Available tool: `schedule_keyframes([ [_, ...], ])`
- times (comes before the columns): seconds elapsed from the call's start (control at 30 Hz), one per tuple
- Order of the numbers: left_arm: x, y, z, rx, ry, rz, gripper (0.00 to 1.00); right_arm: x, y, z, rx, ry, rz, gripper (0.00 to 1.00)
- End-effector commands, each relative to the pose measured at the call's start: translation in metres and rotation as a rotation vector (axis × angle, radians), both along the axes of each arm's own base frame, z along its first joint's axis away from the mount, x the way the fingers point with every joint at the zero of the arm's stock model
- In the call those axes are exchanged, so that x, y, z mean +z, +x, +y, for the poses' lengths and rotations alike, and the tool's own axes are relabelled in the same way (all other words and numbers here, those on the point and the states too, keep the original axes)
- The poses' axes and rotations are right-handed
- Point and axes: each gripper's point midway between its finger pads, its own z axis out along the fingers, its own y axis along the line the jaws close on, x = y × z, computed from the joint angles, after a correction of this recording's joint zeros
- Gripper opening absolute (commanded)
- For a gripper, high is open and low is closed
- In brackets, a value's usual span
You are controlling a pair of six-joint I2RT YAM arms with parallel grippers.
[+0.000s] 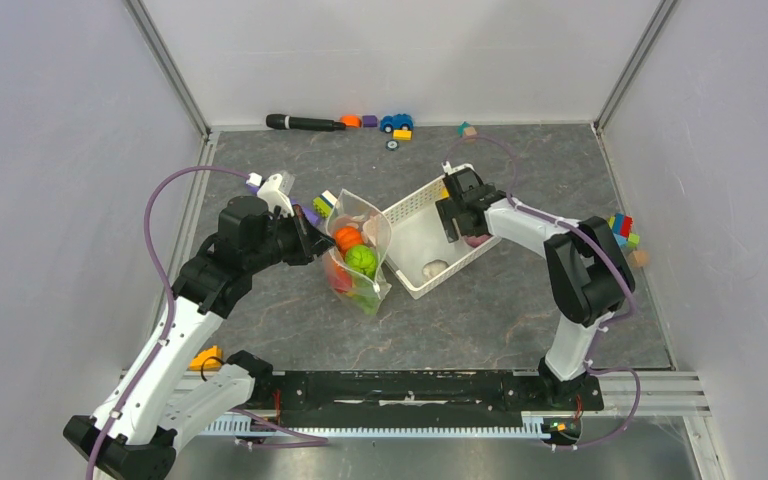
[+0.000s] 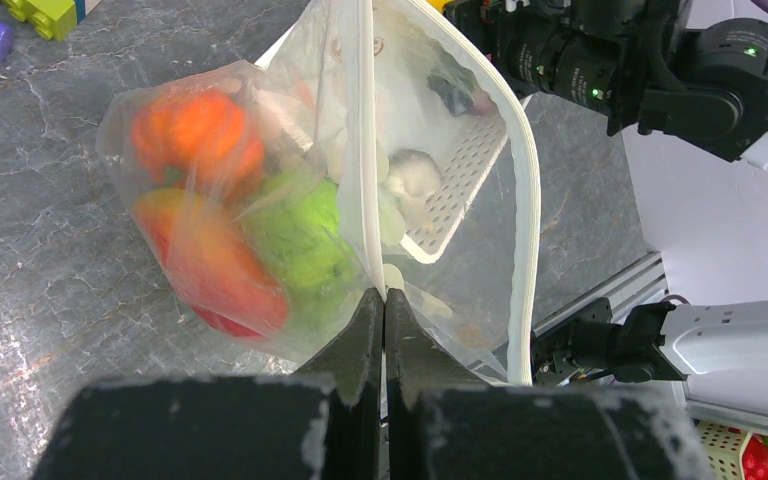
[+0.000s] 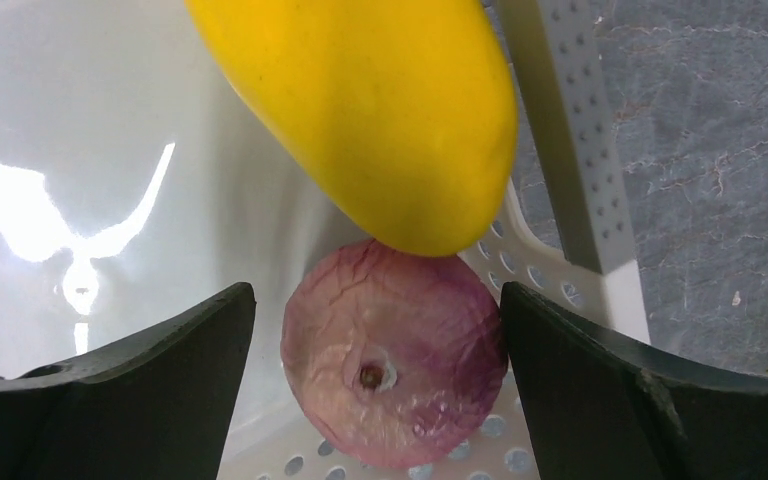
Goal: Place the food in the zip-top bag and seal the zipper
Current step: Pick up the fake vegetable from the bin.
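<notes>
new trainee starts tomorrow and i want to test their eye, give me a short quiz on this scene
1. True or false: the left gripper is shut on the mouth edge of the zip-top bag.
2. Which food lies between the fingers of the open right gripper?
A. orange pumpkin
B. purple onion
C. green grapes
3. Fill the gap: the onion and the yellow mango both lie in the white ____.

Key: 1 true; 2 B; 3 basket.
</notes>
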Motion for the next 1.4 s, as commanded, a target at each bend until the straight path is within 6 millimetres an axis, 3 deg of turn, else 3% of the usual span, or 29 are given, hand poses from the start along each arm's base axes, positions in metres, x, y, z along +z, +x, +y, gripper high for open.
schedule_keyframes([
  [0.0, 0.008, 0.003, -0.002, -0.02, -0.011, -0.042, 0.02, 0.009, 0.015, 0.012, -0.014, 0.009, -0.038, 0.98],
  [0.43, 0.009, 0.003, -0.002, -0.018, -0.012, -0.047, 0.02, -0.006, 0.003, 0.046, 0.14, 0.069, 0.036, 0.96],
  [0.7, 0.009, 0.003, -0.002, -0.018, -0.012, -0.046, 0.02, -0.012, -0.003, 0.035, 0.142, 0.014, 0.064, 0.95],
  [1.0, 0.009, 0.003, -0.002, -0.018, -0.011, -0.045, 0.02, -0.009, -0.006, 0.017, 0.088, -0.065, 0.062, 0.84],
  [1.07, 0.009, 0.003, -0.002, -0.018, -0.011, -0.045, 0.02, -0.007, -0.005, 0.017, 0.086, -0.065, 0.055, 0.78],
  [1.23, 0.009, 0.003, -0.002, -0.017, -0.011, -0.046, 0.02, 0.002, -0.001, 0.025, 0.101, -0.023, 0.021, 0.52],
  [1.37, 0.009, 0.003, -0.002, -0.017, -0.012, -0.047, 0.02, 0.017, 0.003, 0.027, 0.099, 0.007, -0.028, 0.42],
])
